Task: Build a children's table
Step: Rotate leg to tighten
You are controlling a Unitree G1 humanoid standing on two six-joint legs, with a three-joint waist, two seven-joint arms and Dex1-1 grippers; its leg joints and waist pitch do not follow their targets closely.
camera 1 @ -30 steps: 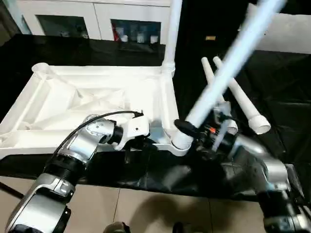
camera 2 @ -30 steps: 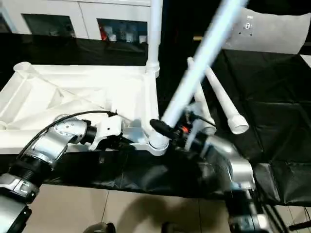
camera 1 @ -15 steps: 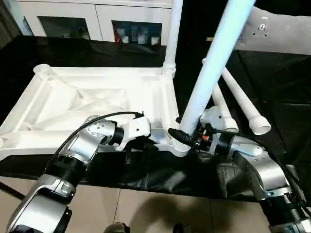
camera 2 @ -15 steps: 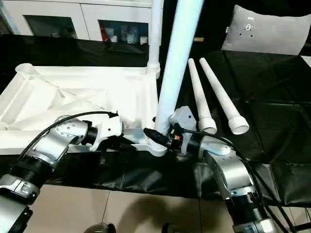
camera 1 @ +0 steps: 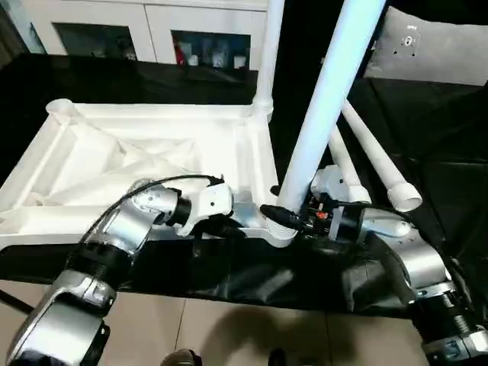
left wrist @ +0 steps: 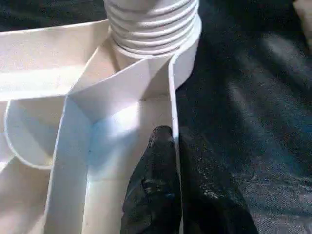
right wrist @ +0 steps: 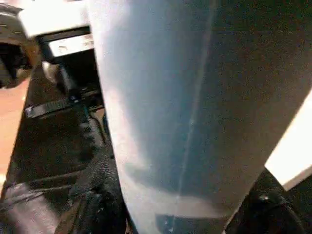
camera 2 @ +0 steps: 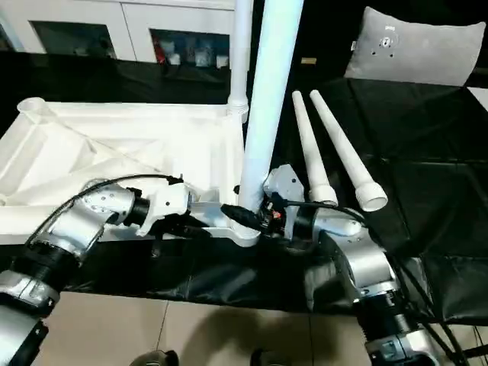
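Since one second ago, the leg [camera 2: 268, 99] held by the right end effector [camera 2: 248, 216] has swung from a steep slant to near upright, foot at the tabletop's [camera 1: 145, 156] near right corner socket [camera 1: 279, 231]. Right fingers are clamped on that leg. Left end effector [left wrist: 170, 161] pinches the tabletop's rim, fingers together. Another leg [camera 1: 268, 53] stands in the far socket; two spare legs [camera 2: 335, 149] lie on the black table cover [camera 2: 427, 198].

Right gripper [camera 2: 245, 216] clamps leg [camera 2: 268, 99] upright at tabletop's [camera 2: 114, 152] near corner socket, left gripper [camera 2: 185, 221] pinching the rim alongside.
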